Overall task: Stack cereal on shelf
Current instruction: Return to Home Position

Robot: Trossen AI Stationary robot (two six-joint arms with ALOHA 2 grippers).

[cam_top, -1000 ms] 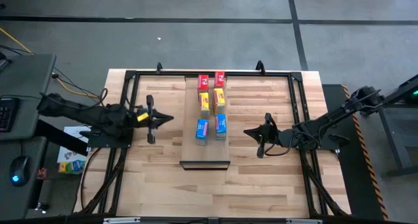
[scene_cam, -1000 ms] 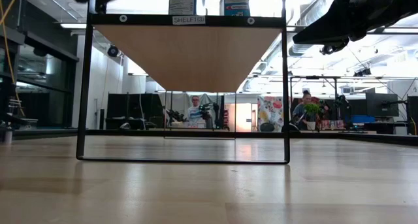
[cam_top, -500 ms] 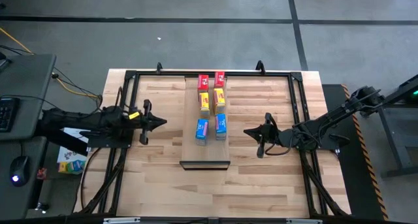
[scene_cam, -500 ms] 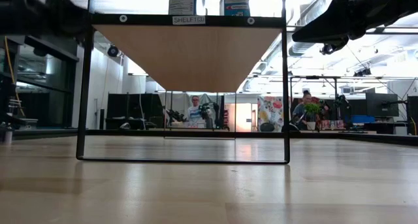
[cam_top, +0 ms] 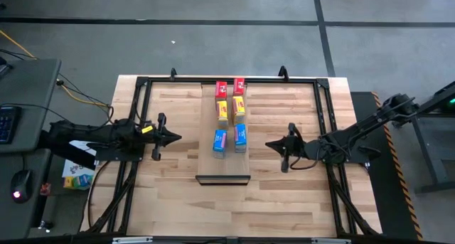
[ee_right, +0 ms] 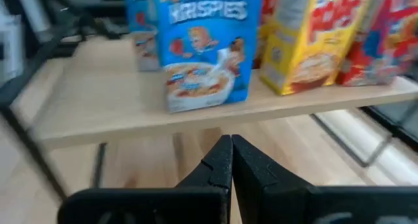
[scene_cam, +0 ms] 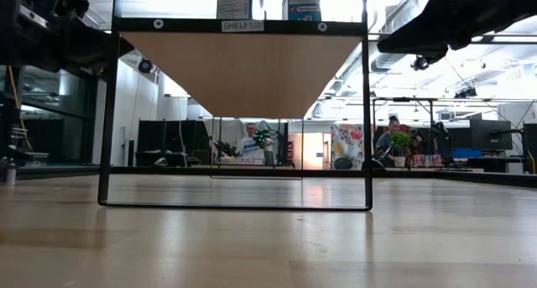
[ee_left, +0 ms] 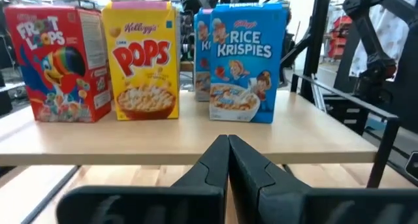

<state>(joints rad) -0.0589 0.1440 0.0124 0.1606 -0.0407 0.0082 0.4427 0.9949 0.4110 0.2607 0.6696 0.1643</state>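
Observation:
The pale-wood shelf stands raised on a black frame in the middle of the table, its black lip at the near end. Six cereal boxes stand upright on it in pairs: red, yellow and blue. The left wrist view shows the red box, a yellow one and a blue one side by side. My left gripper is shut and empty, left of the shelf, pointing at it. My right gripper is shut and empty, right of the shelf, facing the blue box.
Black frame rails run around the tabletop. The low view looks under the shelf board between its black uprights. A desk with a mouse stands left of the table. People sit in the room beyond. Bare tabletop lies toward the near edge.
My left gripper has drawn back from the shelf toward the table's left edge and sunk lower, staying shut. The right arm and the boxes have kept still.

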